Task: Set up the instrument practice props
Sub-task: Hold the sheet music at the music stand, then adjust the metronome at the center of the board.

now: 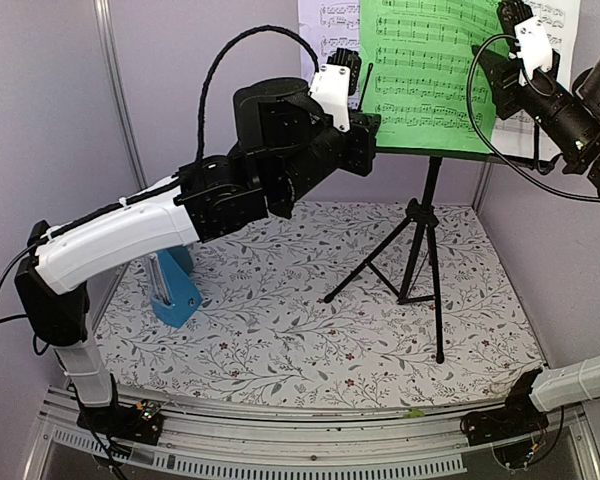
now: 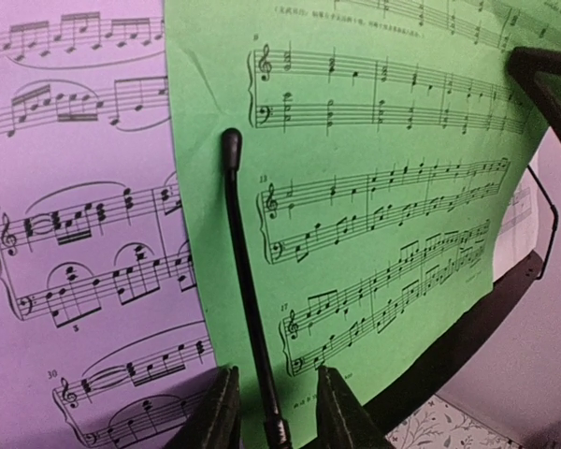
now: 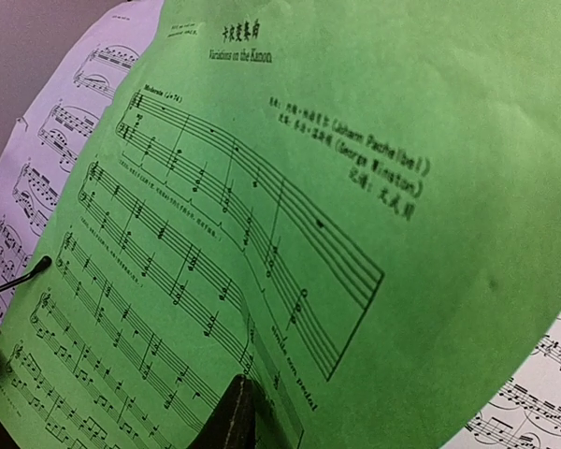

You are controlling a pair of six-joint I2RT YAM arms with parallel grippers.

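Observation:
The black tripod music stand (image 1: 432,200) stands at the back of the table, with a green sheet-music page (image 1: 430,70) lying over white pages (image 1: 325,30) on its desk. My left gripper (image 1: 368,122) is at the desk's lower left corner. In the left wrist view its jaws (image 2: 279,400) stand apart on either side of the stand's thin black page-holder rod (image 2: 248,281), in front of the green page (image 2: 383,234). My right gripper (image 1: 502,42) is at the green page's upper right edge. One finger (image 3: 234,416) shows against the curled page (image 3: 309,187), which hides the other. The blue metronome (image 1: 177,290) sits under my left arm.
The tripod legs (image 1: 380,260) spread over the floral tablecloth (image 1: 280,340). Purple walls close in the back and both sides. A metal rail (image 1: 300,425) with the arm bases runs along the near edge. My left arm spans the table's left half.

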